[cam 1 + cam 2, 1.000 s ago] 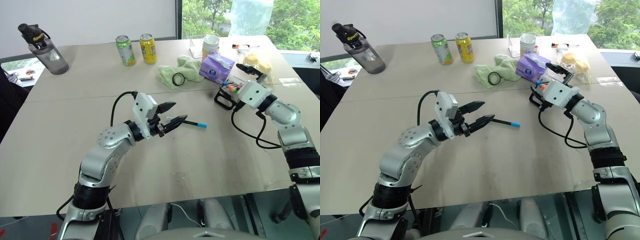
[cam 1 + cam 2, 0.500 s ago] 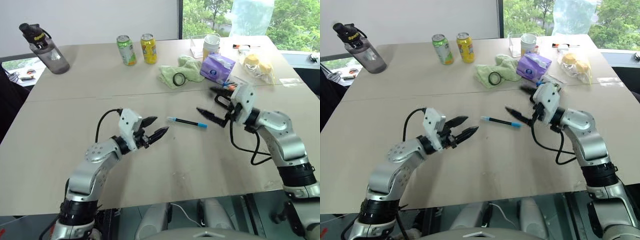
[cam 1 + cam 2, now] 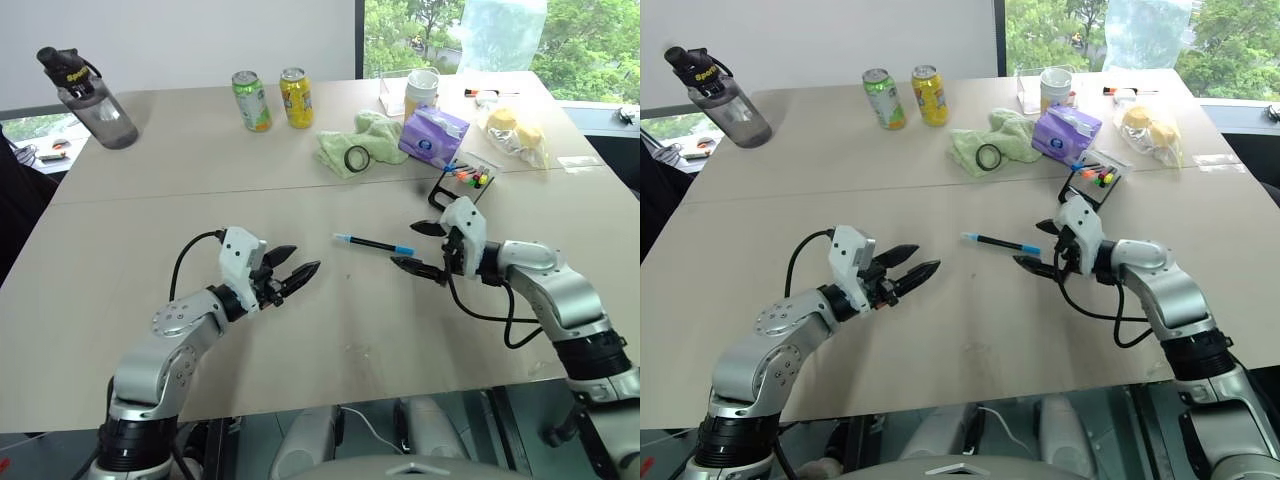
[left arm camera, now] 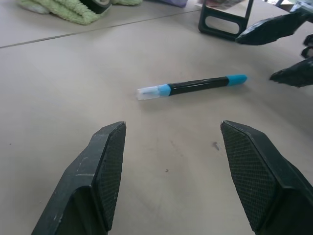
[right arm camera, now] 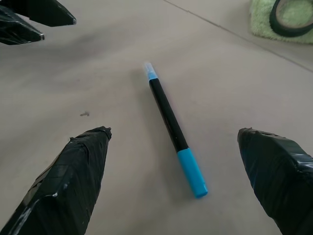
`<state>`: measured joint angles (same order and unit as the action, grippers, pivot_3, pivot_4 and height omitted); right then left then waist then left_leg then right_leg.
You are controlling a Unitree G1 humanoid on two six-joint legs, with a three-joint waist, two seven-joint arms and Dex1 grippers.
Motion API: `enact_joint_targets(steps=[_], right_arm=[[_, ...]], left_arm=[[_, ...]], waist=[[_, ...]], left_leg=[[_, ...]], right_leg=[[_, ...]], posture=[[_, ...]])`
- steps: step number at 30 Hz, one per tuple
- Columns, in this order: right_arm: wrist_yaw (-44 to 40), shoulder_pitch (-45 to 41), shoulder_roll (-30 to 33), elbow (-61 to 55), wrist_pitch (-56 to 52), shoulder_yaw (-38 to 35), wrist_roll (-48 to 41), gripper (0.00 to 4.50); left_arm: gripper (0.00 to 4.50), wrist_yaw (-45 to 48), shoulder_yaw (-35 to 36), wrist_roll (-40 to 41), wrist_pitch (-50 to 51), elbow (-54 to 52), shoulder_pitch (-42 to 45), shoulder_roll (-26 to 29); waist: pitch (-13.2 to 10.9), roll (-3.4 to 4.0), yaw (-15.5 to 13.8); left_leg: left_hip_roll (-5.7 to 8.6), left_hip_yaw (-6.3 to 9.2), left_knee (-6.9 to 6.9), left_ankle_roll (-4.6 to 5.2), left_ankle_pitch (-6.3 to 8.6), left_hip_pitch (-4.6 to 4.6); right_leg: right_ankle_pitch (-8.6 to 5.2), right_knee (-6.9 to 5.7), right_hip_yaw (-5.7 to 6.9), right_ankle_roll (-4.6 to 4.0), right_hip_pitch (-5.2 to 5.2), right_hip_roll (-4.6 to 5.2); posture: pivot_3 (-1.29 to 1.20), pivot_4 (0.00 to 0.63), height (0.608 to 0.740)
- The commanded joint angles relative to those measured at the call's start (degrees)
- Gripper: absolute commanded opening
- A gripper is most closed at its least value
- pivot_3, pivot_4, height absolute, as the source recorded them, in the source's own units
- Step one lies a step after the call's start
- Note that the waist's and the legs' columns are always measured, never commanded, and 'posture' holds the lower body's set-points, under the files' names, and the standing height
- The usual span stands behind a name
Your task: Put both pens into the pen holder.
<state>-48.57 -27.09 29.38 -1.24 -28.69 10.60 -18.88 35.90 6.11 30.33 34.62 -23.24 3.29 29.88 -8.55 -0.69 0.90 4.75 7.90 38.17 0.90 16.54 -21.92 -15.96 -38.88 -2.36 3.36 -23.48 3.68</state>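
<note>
From the head views, the blue-ended pen lies flat near the middle of the table, well short of the pen holder, which stands toward the table's right edge beside the purple tissue pack. So this pen is not yet in; the pink-ended one I cannot make out.

In the left wrist view, the left gripper is spread wide and empty.

In the right wrist view, the right gripper gapes open around the pen, ungrasped.

A beige table stands before a white wall and a sunlit window.
</note>
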Motion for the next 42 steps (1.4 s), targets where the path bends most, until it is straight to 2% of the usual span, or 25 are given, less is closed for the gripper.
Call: enact_joint_targets(steps=[1,5,8,9,10,16,17,21,25,33,36,42], right_arm=[[-0.40,-2.06,-1.41,2.70,1.04,1.47,2.11,4.46],[-1.14,-3.27,-2.33,5.77,2.73,3.37,4.76,4.46],[-1.92,-3.36,-2.46,6.82,2.68,4.33,5.86,3.72],[-2.29,-3.25,-2.44,6.73,2.48,4.48,5.99,3.11],[-2.44,-3.13,-2.50,6.50,2.11,4.36,5.95,2.93],[-2.53,-2.57,-2.52,5.58,1.62,3.46,6.34,0.19],[-2.40,-2.52,-2.54,5.24,1.55,3.16,6.27,0.04],[-0.84,-3.00,-4.02,3.27,0.80,0.52,4.31,0.04],[-1.10,-2.99,-7.40,-0.79,1.90,-3.16,-0.69,0.04],[-1.78,-2.07,-10.84,-7.52,1.26,-4.66,-6.99,0.04],[-1.38,-2.22,-11.13,-8.01,1.27,-4.37,-7.44,0.04],[-2.19,-2.18,-11.12,-9.48,1.58,-3.53,-8.14,0.04]], left_arm=[[3.19,3.30,1.00,2.23,-0.17,-3.62,0.69,2.59],[3.19,6.81,2.10,4.95,-1.09,-4.99,0.78,4.59],[3.19,11.10,2.29,6.63,-2.18,-7.32,-0.64,6.73],[3.19,12.85,2.09,6.91,-2.22,-8.23,-1.49,8.10],[3.19,13.86,1.84,6.75,-2.05,-8.72,-2.11,9.38],[3.19,15.12,1.05,3.63,-3.64,-8.02,-3.20,13.27],[3.19,14.83,1.00,3.28,-4.00,-7.67,-2.96,13.07],[3.19,11.98,1.03,3.17,-3.70,-6.46,-1.00,10.76],[3.19,1.20,3.48,6.58,2.09,-3.13,3.39,3.01],[3.19,-13.65,12.92,29.03,8.61,0.63,11.66,-13.43],[3.19,-16.70,13.60,34.14,9.50,0.16,12.79,-15.72],[3.19,-18.51,12.03,37.25,9.75,0.35,13.39,-15.78]], waist=[[0.00,0.00,-0.04],[0.00,0.01,-0.08],[-0.01,0.01,-0.05],[-0.01,0.01,0.03],[-0.01,0.01,0.14],[-0.02,0.04,0.03],[-0.02,0.04,0.01],[-0.03,0.04,-0.03],[-0.02,0.03,0.01],[0.00,-0.02,0.00],[0.00,-0.02,0.07],[0.00,-0.02,0.18]], left_leg=[[0.00,0.00,0.00,0.00,0.00,-0.01],[0.00,0.00,0.00,0.00,0.00,-0.03],[0.01,0.00,0.00,0.00,0.00,-0.03],[0.01,0.00,-0.01,0.00,0.00,-0.02],[0.00,0.00,-0.02,0.00,0.00,-0.02],[0.00,0.00,-0.06,0.00,0.00,-0.01],[0.00,-0.01,-0.06,0.00,0.00,-0.01],[0.00,0.00,-0.06,0.00,0.00,-0.01],[0.00,0.01,-0.04,0.00,0.00,-0.02],[0.01,0.05,0.07,0.00,0.00,-0.06],[0.02,0.04,0.08,0.00,0.00,-0.07],[0.01,0.02,0.07,-0.01,0.00,-0.05]], right_leg=[[0.00,0.00,0.00,0.00,0.00,0.00],[0.00,0.02,0.01,0.00,-0.01,0.01],[0.00,0.02,0.01,0.00,-0.01,0.02],[0.00,0.02,0.01,0.00,-0.02,0.01],[0.00,0.02,0.00,0.00,-0.02,0.01],[0.00,0.04,0.00,-0.01,-0.03,0.01],[0.00,0.03,0.00,-0.01,-0.02,0.01],[0.00,0.03,0.00,-0.01,-0.03,0.01],[0.00,0.02,0.02,0.00,-0.03,0.01],[0.00,-0.01,0.06,0.01,-0.05,0.01],[0.01,-0.01,0.06,0.01,-0.04,0.01],[0.00,-0.04,0.05,0.01,-0.05,-0.01]], posture=[[0.00,0.150,0.740],[0.00,0.150,0.740],[0.00,0.150,0.740],[0.00,0.150,0.740],[0.00,0.150,0.740],[0.00,0.150,0.740],[0.00,0.150,0.740],[0.00,0.150,0.740],[0.00,0.150,0.740],[0.00,0.150,0.740],[0.00,0.150,0.740],[0.00,0.150,0.740]])
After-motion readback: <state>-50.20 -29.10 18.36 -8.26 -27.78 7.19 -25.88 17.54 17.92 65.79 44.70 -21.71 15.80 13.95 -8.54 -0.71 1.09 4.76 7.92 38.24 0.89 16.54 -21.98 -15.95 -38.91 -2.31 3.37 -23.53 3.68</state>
